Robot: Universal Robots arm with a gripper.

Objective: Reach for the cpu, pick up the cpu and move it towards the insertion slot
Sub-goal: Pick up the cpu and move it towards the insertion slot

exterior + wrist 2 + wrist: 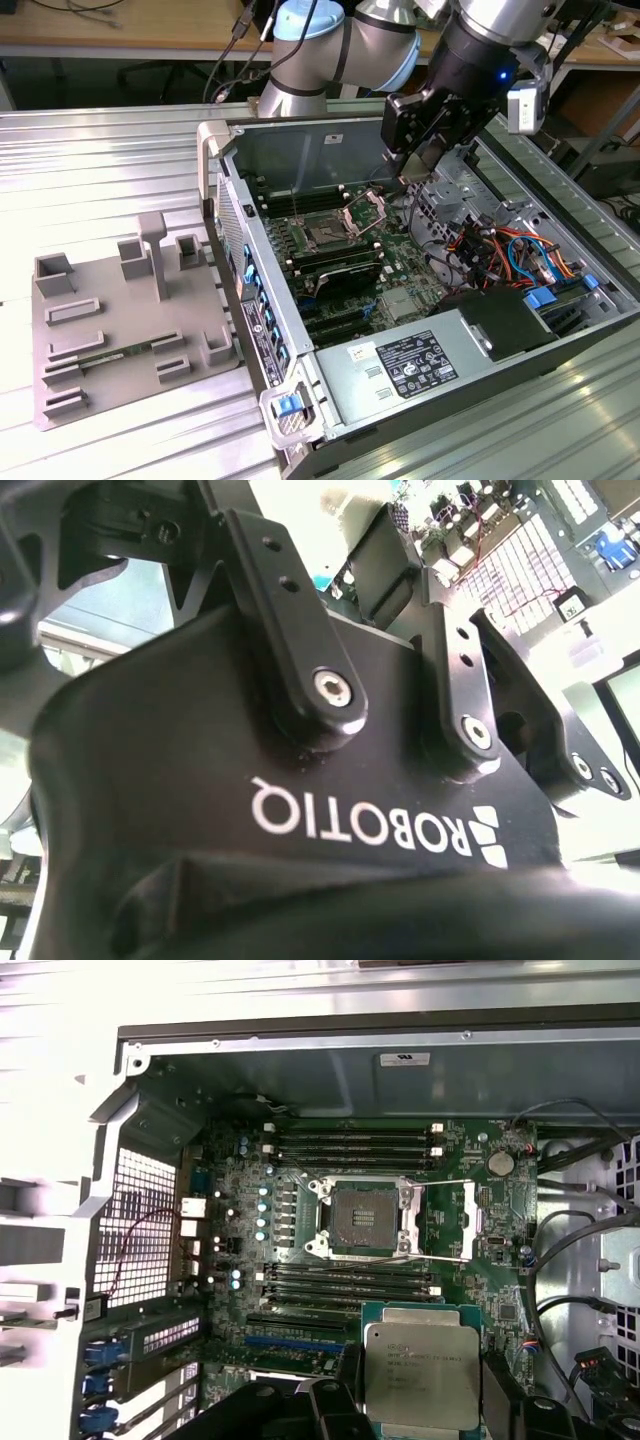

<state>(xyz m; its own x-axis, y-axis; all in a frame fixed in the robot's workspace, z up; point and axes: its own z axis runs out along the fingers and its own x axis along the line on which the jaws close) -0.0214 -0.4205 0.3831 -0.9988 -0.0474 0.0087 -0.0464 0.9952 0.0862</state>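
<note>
The cpu (421,1375), a flat silvery square with a pale rim, sits between two dark fingers (347,1385) in the first wrist view. My gripper (421,1390) is shut on it by two opposite edges. The insertion slot (358,1218) is a dark square socket on the green board, its shiny bracket (442,1218) swung open beside it. In the exterior view my gripper (415,165) hangs inside the open computer case, above and to the exterior view's right of the insertion slot (325,236). The gripper's black housing (300,780) is seen close up in the second wrist view.
Long black memory slots (355,1142) run on both sides of the socket. A grey heatsink (400,302), a power supply (410,365) and coloured cables (505,250) lie in the case. A grey plastic tray (130,320) rests on the metal table at the exterior view's left.
</note>
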